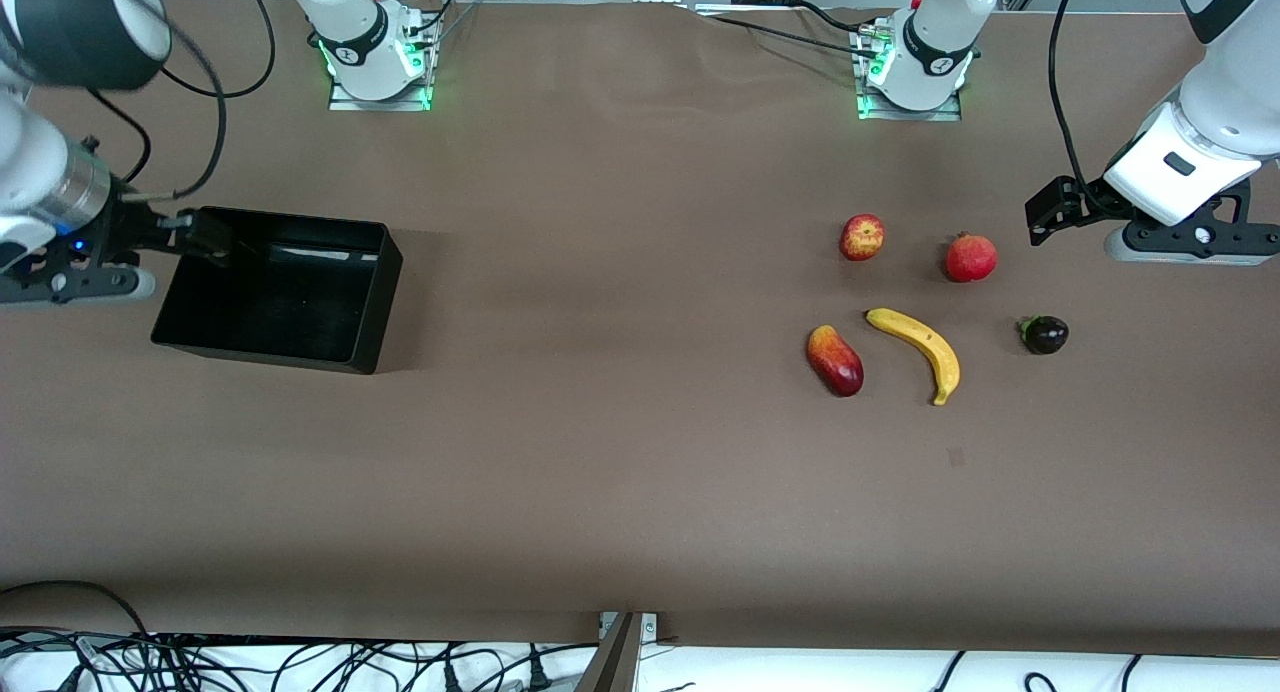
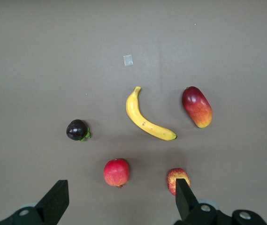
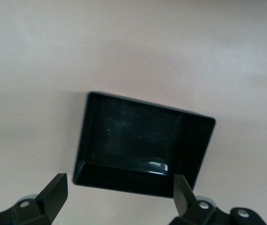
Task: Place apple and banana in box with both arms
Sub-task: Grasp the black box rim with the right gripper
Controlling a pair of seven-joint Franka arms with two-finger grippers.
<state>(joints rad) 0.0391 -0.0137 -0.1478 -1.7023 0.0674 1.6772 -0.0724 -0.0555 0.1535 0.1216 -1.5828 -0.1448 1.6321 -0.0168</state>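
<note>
The apple (image 1: 862,237), red with yellow streaks, lies on the table toward the left arm's end; the left wrist view shows it (image 2: 176,178) partly covered by one fingertip. The yellow banana (image 1: 920,347) (image 2: 147,119) lies nearer the front camera than the apple. The black box (image 1: 385,297) (image 3: 192,140) stands empty toward the right arm's end. My left gripper (image 1: 1048,212) (image 2: 119,204) is open and empty, up in the air beside the fruits. My right gripper (image 1: 198,234) (image 3: 118,194) is open and empty, over the box's edge.
A red pomegranate (image 1: 971,258) (image 2: 116,172) lies beside the apple. A red-yellow mango (image 1: 835,360) (image 2: 197,106) lies beside the banana. A small dark purple fruit (image 1: 1045,334) (image 2: 77,130) lies toward the left arm's end. A small pale tag (image 2: 128,60) sits on the brown table.
</note>
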